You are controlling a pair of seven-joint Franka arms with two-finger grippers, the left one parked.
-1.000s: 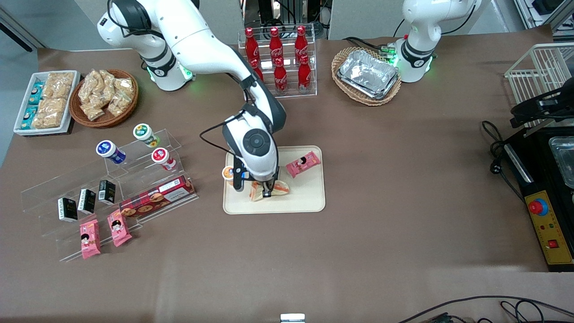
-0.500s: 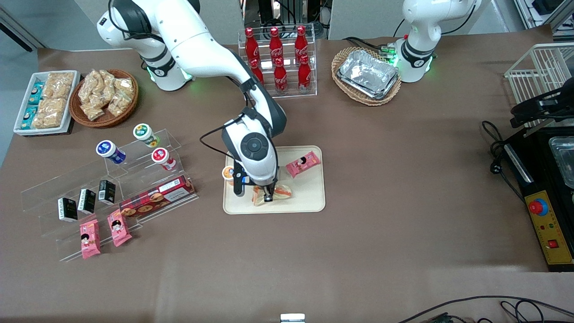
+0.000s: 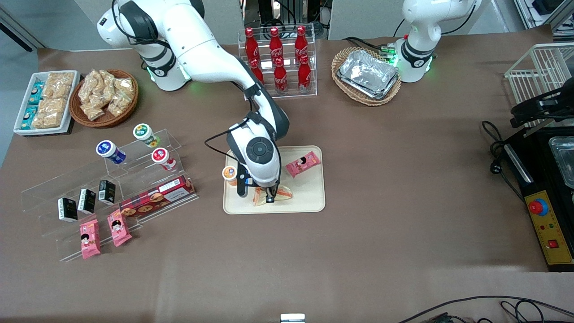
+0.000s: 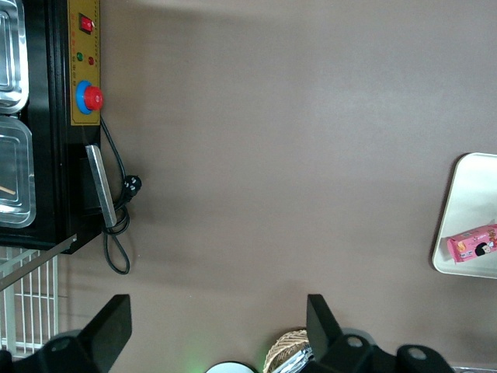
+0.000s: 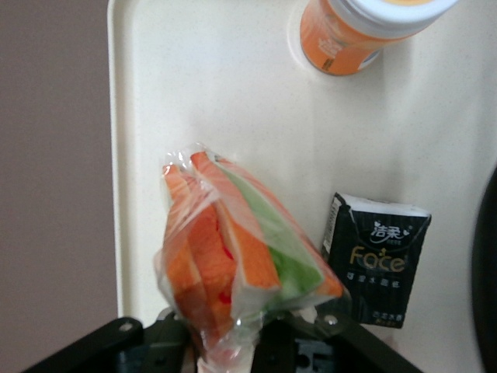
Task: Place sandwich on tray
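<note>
The sandwich (image 3: 280, 193) is a clear-wrapped wedge with orange-red and green filling. My right gripper (image 3: 270, 198) is starting to open on the wrap at its end, low over the cream-beige tray (image 3: 307, 199), near the tray's edge closest to the front camera. In the right wrist view the sandwich (image 5: 233, 256) sticks out from the gripper (image 5: 233, 356) above the tray's surface (image 5: 202, 93). I cannot tell whether the sandwich touches the tray.
On the tray are an orange cup (image 5: 353, 35), a black tissue pack (image 5: 378, 268) beside the sandwich, and a pink snack packet (image 3: 303, 163). Acrylic racks (image 3: 107, 179) of snacks stand toward the working arm's end. Cola bottles (image 3: 278, 58) stand farther from the front camera.
My gripper has moved a little nearer the front camera and lower over the tray, with the sandwich still in it.
</note>
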